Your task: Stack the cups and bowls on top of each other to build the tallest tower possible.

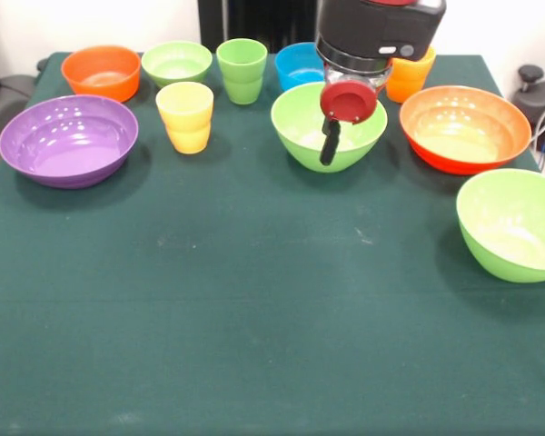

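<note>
My gripper (331, 143) hangs from the red and black arm over the middle large light green bowl (293, 136); its tip shows in front of that bowl's inside, and its state is not visible. A yellow cup (185, 116) stands left of that bowl. A light green cup (242, 70) is behind it, and an orange-yellow cup (412, 77) sits partly hidden behind the arm. A large purple bowl (68, 138) lies at the far left. An orange-red large bowl (464, 127) and a second large light green bowl (513, 222) are on the right.
Along the back row sit a small orange bowl (101, 72), a small light green bowl (176, 62) and a small blue bowl (297, 64) partly behind the arm. The dark green tablecloth (254, 318) stretches across the front half.
</note>
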`<state>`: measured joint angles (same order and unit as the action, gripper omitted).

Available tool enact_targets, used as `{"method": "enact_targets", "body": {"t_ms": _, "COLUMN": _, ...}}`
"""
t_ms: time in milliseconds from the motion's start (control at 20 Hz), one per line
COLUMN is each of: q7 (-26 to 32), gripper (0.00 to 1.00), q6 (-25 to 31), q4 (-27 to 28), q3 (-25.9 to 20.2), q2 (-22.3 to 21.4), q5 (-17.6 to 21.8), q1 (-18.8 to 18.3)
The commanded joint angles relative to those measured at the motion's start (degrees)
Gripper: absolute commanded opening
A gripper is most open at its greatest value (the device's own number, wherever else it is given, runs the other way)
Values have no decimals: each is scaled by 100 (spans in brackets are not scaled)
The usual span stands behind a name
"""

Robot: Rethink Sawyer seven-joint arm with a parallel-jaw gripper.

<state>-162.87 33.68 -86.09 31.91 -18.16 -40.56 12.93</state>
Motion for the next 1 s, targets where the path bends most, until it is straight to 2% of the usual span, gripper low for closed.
{"method": "enact_targets", "body": {"t_ms": 50, "q7": -994, "gripper": 100, "q6": -240, "q4": -319, "q3": -683, "q2": 58, "q5": -146, "q1": -94}}
{"method": "enact_targets", "body": {"t_ms": 300, "q7": -888, "gripper": 100, "q6": -254, "q4": -348, "q3": -794, "q2": 36, "q5": -146, "q1": -144}}
{"method": "enact_targets", "body": {"t_ms": 400, "q7": -1002, "gripper": 100, "q6": -141, "q4": -240, "q3": -635, "q2": 112, "q5": -74, "q1": -68}}
{"method": "enact_targets", "body": {"t_ms": 650, "q7": -850, "gripper": 100, "q6": -211, "q4": -332, "q3": -651, "q2": 63, "q5": -10, "q1": -98}}
{"method": "enact_targets", "body": {"t_ms": 700, "q7": -844, "gripper": 100, "q6": -206, "q4": -270, "q3": -525, "q2": 136, "q5": 90, "q1": -43}}
{"method": "enact_targets", "body": {"t_ms": 1000, "q7": -758, "gripper": 100, "q6": -598, "q4": -530, "q3": -892, "q2": 132, "q5": -91, "q1": -155}}
